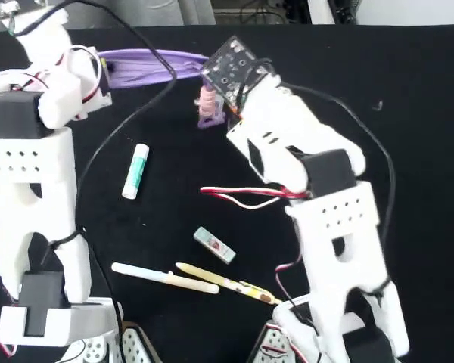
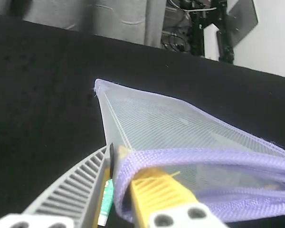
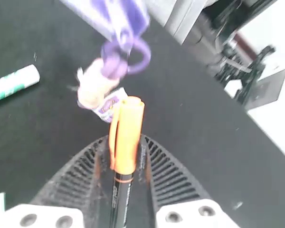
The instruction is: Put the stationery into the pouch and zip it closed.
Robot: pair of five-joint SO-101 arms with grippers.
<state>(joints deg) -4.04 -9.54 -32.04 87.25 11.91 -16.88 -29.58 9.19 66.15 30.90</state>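
A purple-trimmed mesh pouch [image 1: 155, 63] is held up above the back of the black table. My left gripper [image 2: 118, 175] is shut on the pouch's [image 2: 180, 137] open edge at its left end. My right gripper [image 3: 126, 142] is shut on an orange pen [image 3: 125, 142], its tip just short of the pouch's right end, where a purple ring pull [image 3: 128, 57] and a pink charm [image 3: 96, 88] hang. In the high view the right gripper [image 1: 225, 106] sits beside the charm [image 1: 206, 104]. A white and green glue stick [image 1: 135, 171], a small eraser [image 1: 214, 245], a white pen [image 1: 165, 278] and a yellow pencil [image 1: 223, 282] lie loose.
Red and white wires [image 1: 246, 197] trail off the right arm over the table's middle. Both arm bases stand at the front edge. A black cable [image 1: 129, 121] loops across the table from the left arm.
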